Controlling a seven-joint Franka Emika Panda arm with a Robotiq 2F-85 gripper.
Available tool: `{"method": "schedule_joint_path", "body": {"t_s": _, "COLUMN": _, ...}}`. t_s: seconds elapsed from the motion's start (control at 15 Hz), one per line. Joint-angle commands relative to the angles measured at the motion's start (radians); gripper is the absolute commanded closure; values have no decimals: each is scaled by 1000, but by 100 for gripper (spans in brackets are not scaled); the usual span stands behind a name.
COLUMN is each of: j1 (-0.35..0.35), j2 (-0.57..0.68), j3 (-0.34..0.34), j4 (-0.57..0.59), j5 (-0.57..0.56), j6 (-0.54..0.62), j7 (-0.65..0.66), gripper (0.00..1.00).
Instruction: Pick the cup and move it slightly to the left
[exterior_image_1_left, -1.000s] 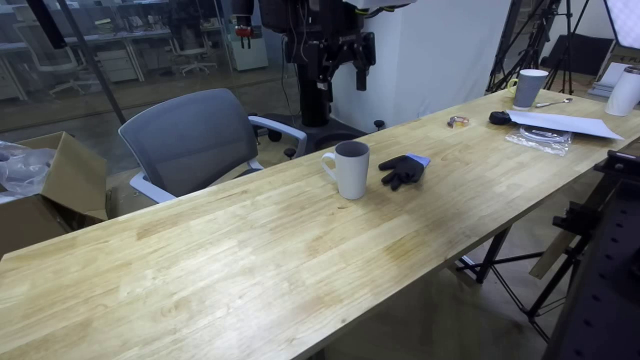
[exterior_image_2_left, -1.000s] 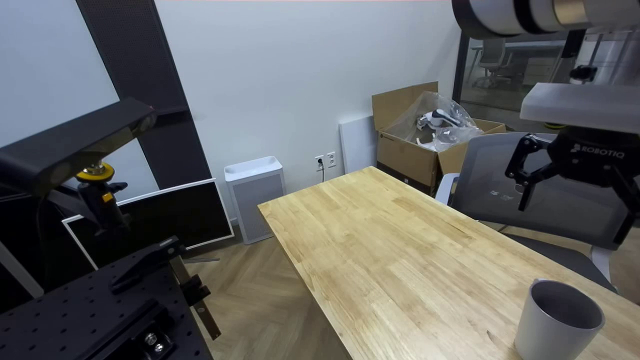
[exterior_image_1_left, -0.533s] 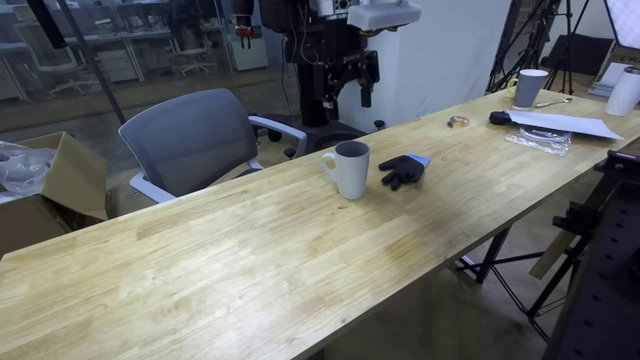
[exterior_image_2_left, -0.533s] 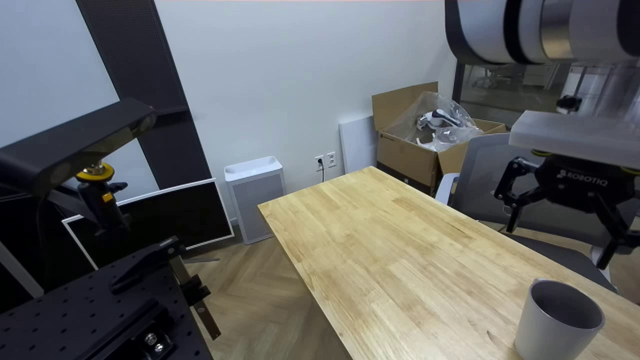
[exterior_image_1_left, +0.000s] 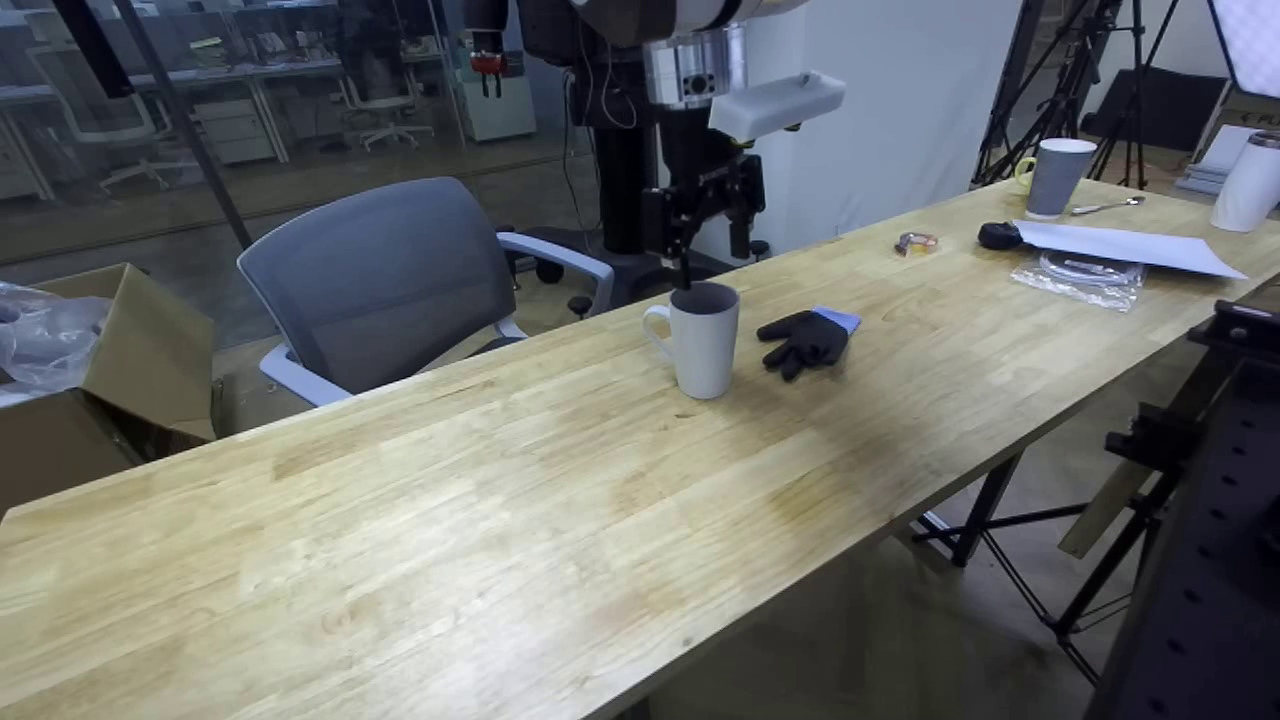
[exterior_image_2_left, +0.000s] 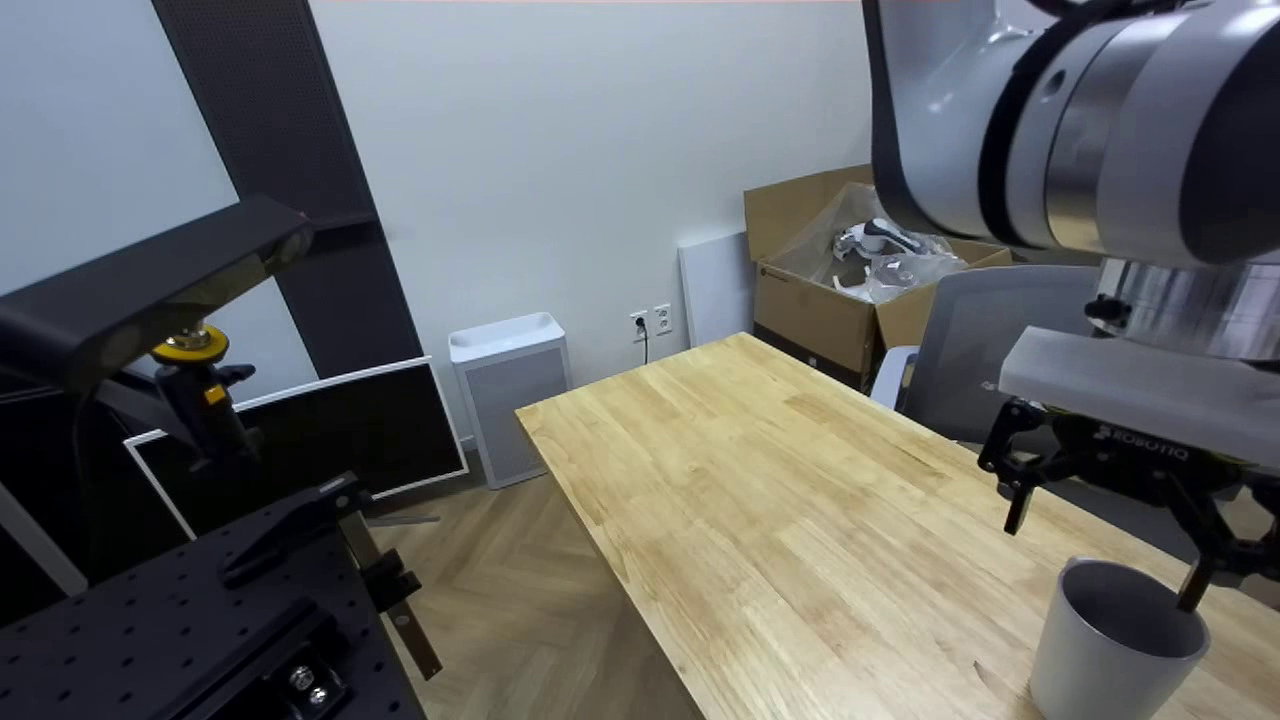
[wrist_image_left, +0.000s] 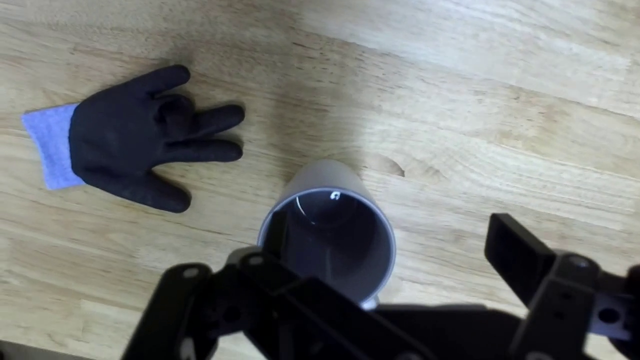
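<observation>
The cup is a light-grey mug with a dark inside, upright on the table in both exterior views (exterior_image_1_left: 704, 352) (exterior_image_2_left: 1108, 655). Its handle points toward the chair side. My gripper (exterior_image_1_left: 712, 262) is open and empty, fingers down, just above the cup; it also shows in an exterior view (exterior_image_2_left: 1103, 552). In the wrist view the gripper (wrist_image_left: 394, 240) has one finger overlapping the left part of the cup's (wrist_image_left: 345, 245) opening. The other finger is to the right, apart from the cup. I cannot tell whether the left fingertip is inside the rim or above it. The handle is mostly hidden there.
A black glove (exterior_image_1_left: 808, 340) lies beside the cup, also in the wrist view (wrist_image_left: 125, 140). Farther along the table (exterior_image_1_left: 450, 540) are a darker grey cup (exterior_image_1_left: 1060, 180), papers (exterior_image_1_left: 1130, 245), a bagged cable (exterior_image_1_left: 1085, 275) and a white tumbler (exterior_image_1_left: 1250, 185). A chair (exterior_image_1_left: 390, 280) stands at the table's edge.
My gripper has come down from well above the table to just over the cup, staying open. The cup and glove have not moved.
</observation>
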Motion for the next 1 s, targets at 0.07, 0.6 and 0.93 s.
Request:
{"method": "schedule_joint_path", "body": {"t_s": 0.07, "j1": -28, "j2": 36, "j3": 18, "j4": 28, "j5": -22, "j6": 84, "j7": 16, "gripper": 0}}
{"method": "schedule_joint_path", "body": {"t_s": 0.6, "j1": -33, "j2": 116, "j3": 47, "j4": 105, "j5": -21, "j6": 67, "j7": 22, "gripper": 0}}
{"method": "schedule_joint_path", "body": {"t_s": 0.93, "j1": -23, "j2": 172, "j3": 48, "j4": 166, "j5": -28, "j6": 61, "j7": 27, "gripper": 0}}
